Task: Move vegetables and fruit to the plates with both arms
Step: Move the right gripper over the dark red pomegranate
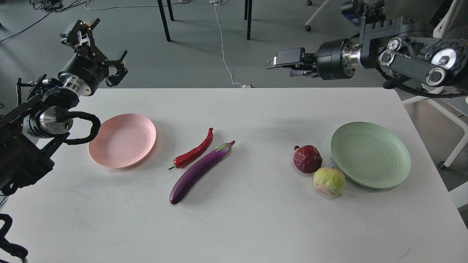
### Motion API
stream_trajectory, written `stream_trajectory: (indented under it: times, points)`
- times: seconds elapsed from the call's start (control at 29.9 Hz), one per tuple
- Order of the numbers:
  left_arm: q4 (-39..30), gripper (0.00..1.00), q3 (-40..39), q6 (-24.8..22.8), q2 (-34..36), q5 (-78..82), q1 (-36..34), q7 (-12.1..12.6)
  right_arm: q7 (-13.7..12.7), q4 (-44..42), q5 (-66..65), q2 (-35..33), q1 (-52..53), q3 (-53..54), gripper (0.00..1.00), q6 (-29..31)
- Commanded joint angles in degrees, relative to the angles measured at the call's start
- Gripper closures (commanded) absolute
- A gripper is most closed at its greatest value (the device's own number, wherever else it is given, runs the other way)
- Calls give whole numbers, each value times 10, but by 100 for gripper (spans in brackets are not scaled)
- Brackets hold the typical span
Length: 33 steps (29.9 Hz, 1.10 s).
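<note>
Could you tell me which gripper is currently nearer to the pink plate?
Left. The left gripper hangs above and behind the pink plate; the right gripper is far across the table.

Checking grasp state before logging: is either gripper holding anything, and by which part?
Nothing is held. The left gripper is open and empty; the right gripper carries nothing. The eggplant, chili, pomegranate and yellow-green fruit lie on the table.

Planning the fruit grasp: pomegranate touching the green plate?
Apart. Head view shows a strip of white table between the pomegranate and the green plate rim.
</note>
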Motion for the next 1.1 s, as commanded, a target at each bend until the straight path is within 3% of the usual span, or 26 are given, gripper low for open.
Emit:
stream_trajectory:
  times: [0.0,0.27,0.33,0.5,0.84,1.07]
  points:
    - [0,2,2,-3,1,1,1,1,1,1,-46,45,18,-64,1,0]
    - [-1,2,4,-4,-1,2,1,3,6,1,-145,67,-7,-165,3,0]
    - [-1,2,4,-4,0,2,1,2,6,1,-147,67,-24,-169,5,0]
    - [-1,2,3,-4,0,2,2,-1,7,6,-191,69,-51,-198,5,-65]
    - [-2,2,2,-3,5,2,7,-2,7,55,-199,55,-58,-203,7,-69]
    - [-1,2,2,-3,9,2,9,-2,7,108,-199,-10,-57,-198,29,-69]
